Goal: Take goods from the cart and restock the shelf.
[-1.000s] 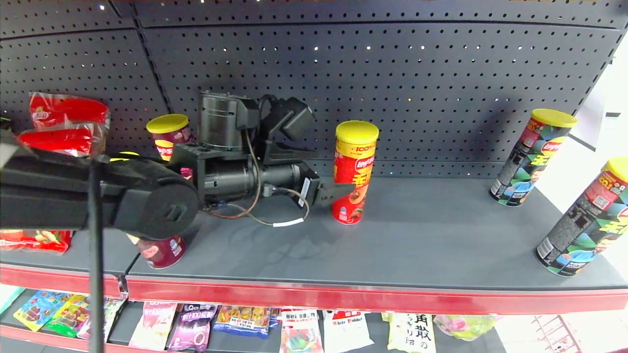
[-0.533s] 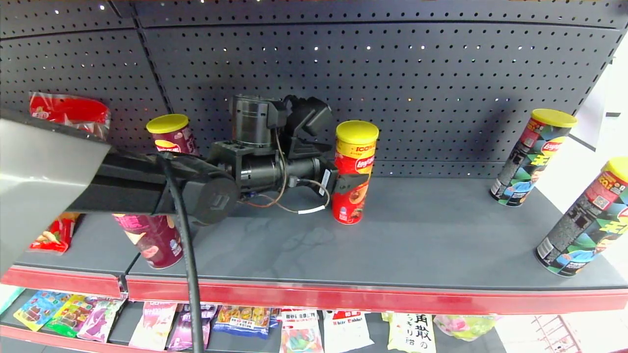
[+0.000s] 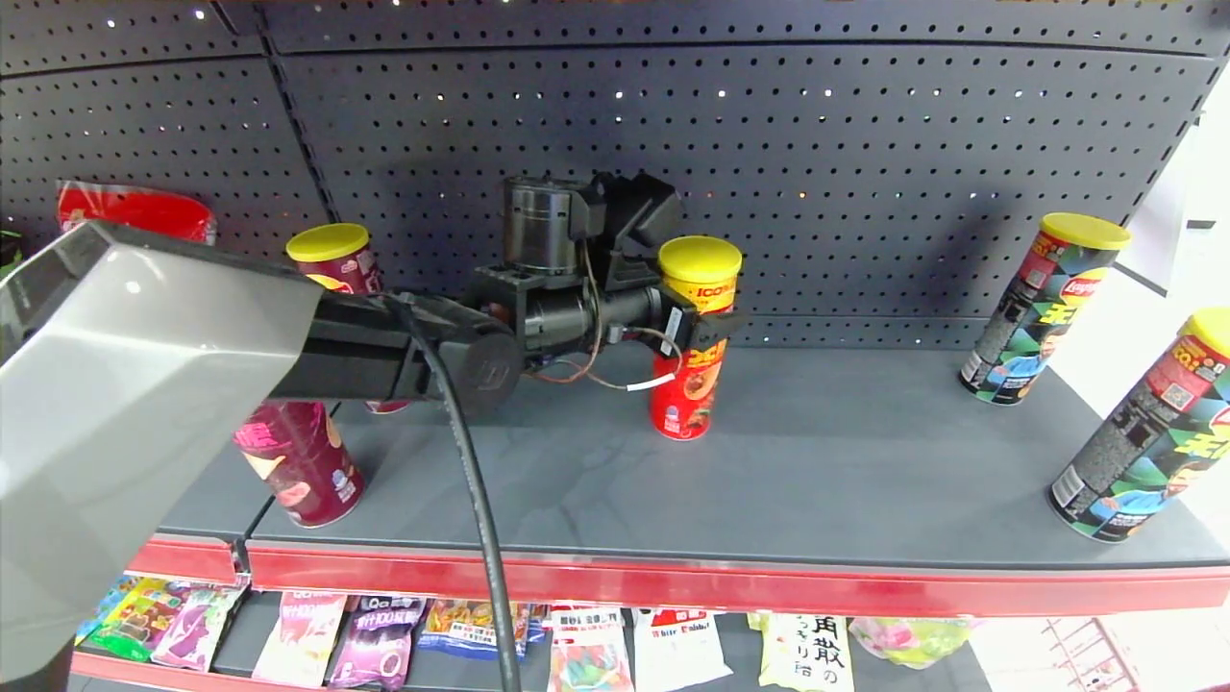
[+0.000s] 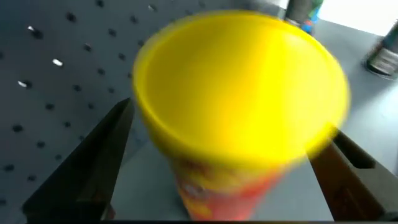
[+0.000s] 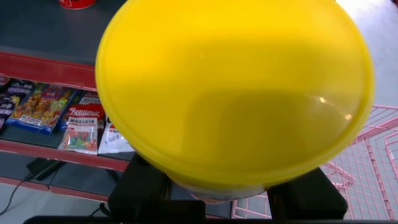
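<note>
Jaws apart astride red can (image 3: 684, 394), left gripper (image 3: 706, 322) slid farther around it (can unmoved), right gripper (image 5: 227, 194) clamping yellow-lidded can (image 5: 236, 93).

Shelf (image 3: 817, 481): centre can (image 3: 684, 399) stands far-middle, with the left gripper (image 3: 709, 327) straddling it, fingers apart. Far-left can (image 3: 334, 258) stands behind near-left can (image 3: 303, 471). Far-right can (image 3: 1043, 308) stands behind near-right can (image 3: 1143, 442). Packets (image 3: 586, 654) lie on the tier below. Right gripper (image 5: 224, 199) clasps a spare can (image 5: 236, 93).

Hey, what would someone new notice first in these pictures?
The left gripper, open around the top of the red can standing midway along the shelf. Then the right gripper, shut on a second can with a big yellow lid, near the pink cart.
</note>
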Robot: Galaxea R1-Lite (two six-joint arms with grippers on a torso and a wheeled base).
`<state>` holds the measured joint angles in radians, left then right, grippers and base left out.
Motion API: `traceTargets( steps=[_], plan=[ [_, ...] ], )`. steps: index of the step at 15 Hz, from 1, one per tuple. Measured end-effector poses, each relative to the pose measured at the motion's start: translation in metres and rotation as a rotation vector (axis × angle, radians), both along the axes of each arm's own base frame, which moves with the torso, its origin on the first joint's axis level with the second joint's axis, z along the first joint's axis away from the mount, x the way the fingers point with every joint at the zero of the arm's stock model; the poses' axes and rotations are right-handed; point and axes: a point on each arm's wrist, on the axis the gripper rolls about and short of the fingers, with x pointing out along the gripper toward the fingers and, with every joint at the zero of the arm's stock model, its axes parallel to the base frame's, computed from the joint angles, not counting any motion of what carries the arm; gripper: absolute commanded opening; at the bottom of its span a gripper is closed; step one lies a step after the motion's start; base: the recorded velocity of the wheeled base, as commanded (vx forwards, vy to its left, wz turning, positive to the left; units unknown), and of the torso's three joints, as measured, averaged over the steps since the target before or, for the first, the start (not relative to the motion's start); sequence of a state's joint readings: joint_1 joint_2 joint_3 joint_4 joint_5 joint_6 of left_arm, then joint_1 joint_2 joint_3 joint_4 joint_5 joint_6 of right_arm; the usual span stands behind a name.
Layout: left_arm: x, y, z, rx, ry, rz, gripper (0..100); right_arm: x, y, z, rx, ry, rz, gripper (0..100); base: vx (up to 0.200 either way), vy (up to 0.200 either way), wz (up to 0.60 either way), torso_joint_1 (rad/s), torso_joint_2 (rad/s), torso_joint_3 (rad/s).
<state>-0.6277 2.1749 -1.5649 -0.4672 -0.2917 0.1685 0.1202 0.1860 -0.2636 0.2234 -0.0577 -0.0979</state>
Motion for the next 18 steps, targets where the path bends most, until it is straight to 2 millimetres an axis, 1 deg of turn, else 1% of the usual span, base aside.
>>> traceTargets(
  steps=[2,5,6,10,14,16,18],
  plan=[
    [0.003,-0.005,-0.003,-0.001,0.004,0.001,100,0.0,0.0,0.0,0.0,0.001,-0.001,0,0.0,0.0,0.0,0.0,0.0,0.0],
    [0.0,-0.013,-0.007,-0.02,0.038,-0.009,100,0.0,0.0,0.0,0.001,0.003,0.0,0,0.0,0.0,0.0,0.0,0.0,0.0],
    [0.0,-0.015,-0.009,-0.023,0.044,-0.01,0,0.001,0.0,0.0,0.001,0.004,0.0,0,0.0,0.0,0.0,0.0,0.0,0.0],
    [0.001,-0.017,-0.011,-0.037,0.032,-0.011,0,0.0,0.0,0.0,0.001,0.001,-0.013,0,0.0,0.0,0.0,0.0,0.0,0.0],
    [-0.004,-0.015,-0.013,-0.033,0.05,-0.036,0,0.0,0.0,0.001,0.001,0.0,-0.014,0,0.0,0.0,0.0,0.0,0.0,0.0],
    [-0.017,-0.009,-0.013,-0.025,0.09,-0.11,0,0.0,0.0,0.001,0.001,-0.001,-0.015,0,0.0,0.0,0.0,0.0,0.0,0.0],
    [-0.033,0.005,-0.009,-0.016,0.125,-0.173,0,0.0,0.0,0.001,0.001,-0.003,-0.014,0,0.0,0.0,0.0,0.0,0.0,0.0]
  ],
)
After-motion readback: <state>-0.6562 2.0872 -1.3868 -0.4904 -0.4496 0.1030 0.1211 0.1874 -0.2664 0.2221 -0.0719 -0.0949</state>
